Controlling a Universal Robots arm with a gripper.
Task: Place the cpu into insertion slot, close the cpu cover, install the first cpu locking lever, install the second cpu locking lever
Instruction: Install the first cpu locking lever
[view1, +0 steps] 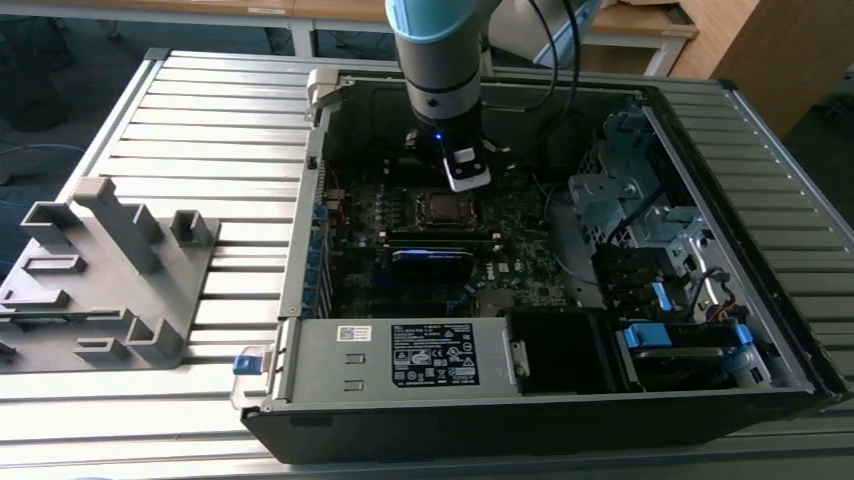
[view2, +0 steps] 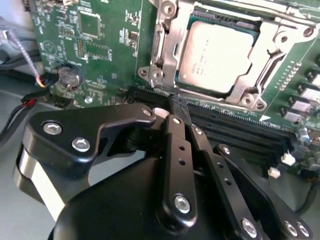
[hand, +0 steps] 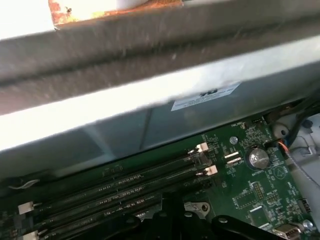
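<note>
Two steps look done: the cpu (view2: 215, 55) lies flat in the insertion slot (view2: 225, 17), and the cpu cover (view2: 167, 50) is down around it. The jaws are pinched together, holding nothing, just beside the slot. Locking it down looks not yet done.

A ribbed metal worktable (view1: 160, 120) stands before pale wooden desks (view1: 641, 25) and a wooden cabinet (view1: 761, 45), over dark floor (view1: 54, 60)
</note>
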